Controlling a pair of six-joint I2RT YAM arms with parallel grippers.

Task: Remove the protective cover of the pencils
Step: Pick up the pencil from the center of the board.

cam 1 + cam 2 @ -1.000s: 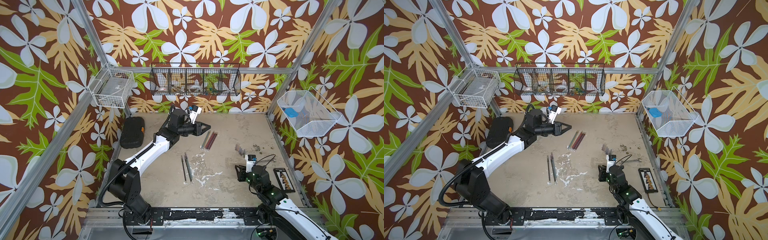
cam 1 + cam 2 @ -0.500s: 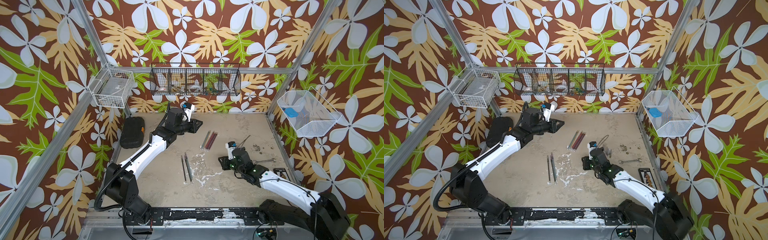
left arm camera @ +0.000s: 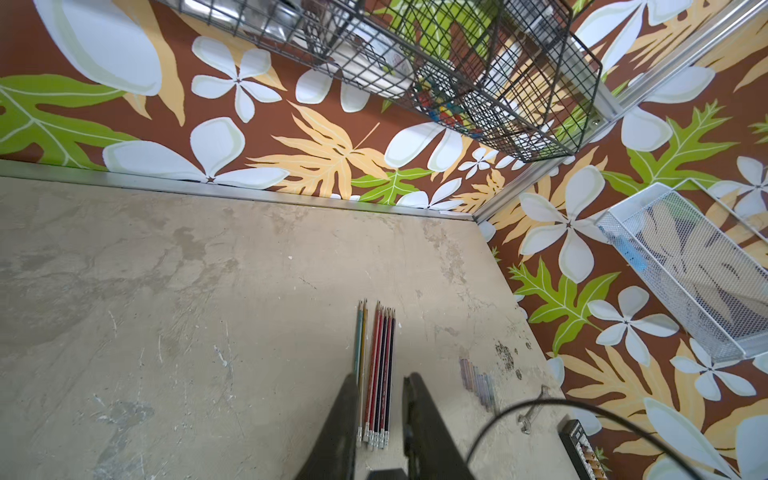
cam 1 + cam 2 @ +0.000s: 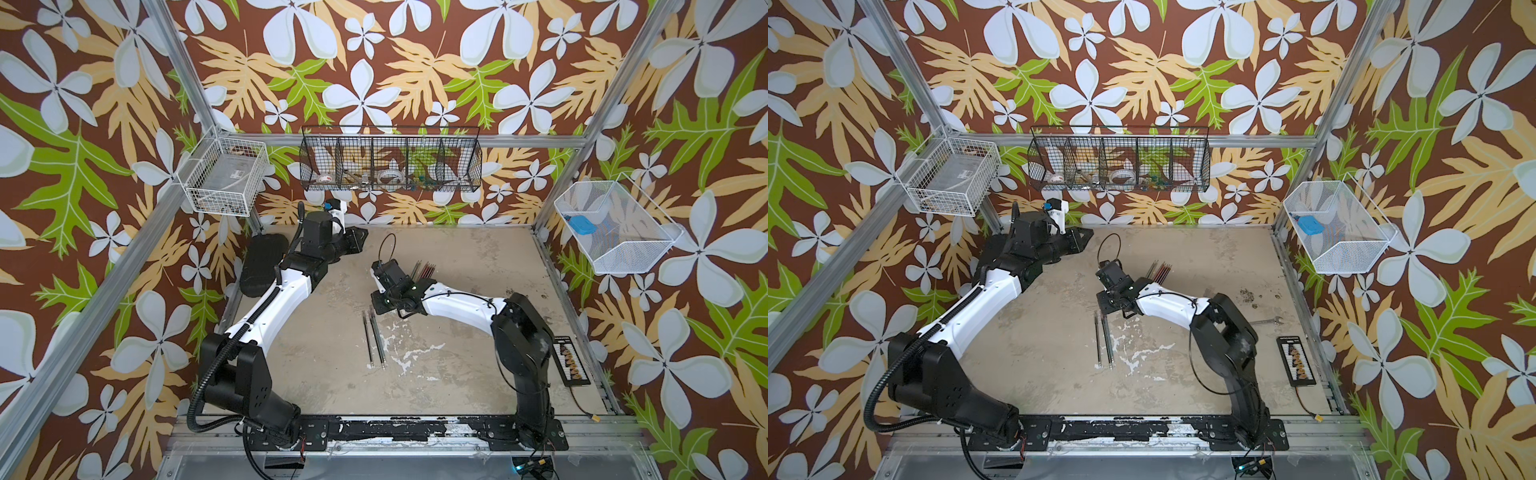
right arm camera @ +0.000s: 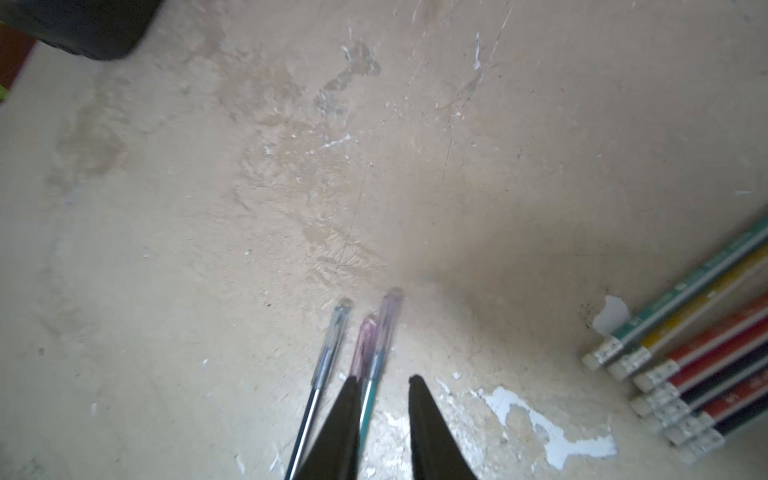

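Note:
Several bare pencils (image 4: pixel 424 270) (image 4: pixel 1160 270) (image 3: pixel 376 365) (image 5: pixel 706 374) lie side by side mid-floor. Nearer the front lie three more pencils (image 4: pixel 374 338) (image 4: pixel 1104 340), each with a clear protective cover (image 5: pixel 386 324) on its tip. My right gripper (image 5: pixel 383 379) (image 4: pixel 380 305) hangs just over their covered ends, open by a narrow gap. A teal pencil runs along the inside of one finger (image 5: pixel 351 399), and nothing is gripped. My left gripper (image 3: pixel 380 376) (image 4: pixel 361 239) is up near the back wall, slightly open and empty.
A row of loose clear covers (image 3: pixel 478 380) lies right of the bare pencils. A wrench (image 4: pixel 1268 321) and a black bit strip (image 4: pixel 571 361) lie at the right. A black case (image 4: pixel 259 270) sits at the left wall. Wire baskets (image 4: pixel 390 164) (image 4: pixel 224 176) (image 4: pixel 615 226) hang on the walls.
My right arm swung from the front right corner across to the covered pencils at the centre. My left arm pulled back from the bare pencils toward the back left.

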